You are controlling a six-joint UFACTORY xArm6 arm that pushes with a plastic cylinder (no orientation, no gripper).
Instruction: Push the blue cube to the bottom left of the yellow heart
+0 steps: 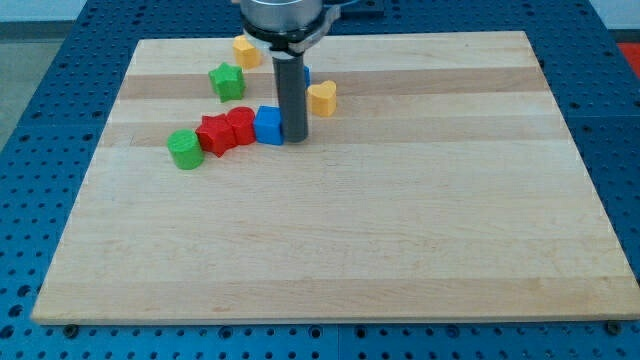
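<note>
The blue cube (267,125) sits on the wooden board, left of centre in the upper part of the view. My tip (296,138) stands right against the cube's right side. The yellow heart (322,98) lies up and to the right of the cube, just right of the rod. The cube touches a red block (241,124) on its left.
A red star-like block (215,134) and a green cylinder (184,149) continue the row to the left. A green star block (227,81) and a yellow block (246,50) lie toward the top. Another blue block (306,75) peeks from behind the rod. The board's edge (330,40) runs along the top.
</note>
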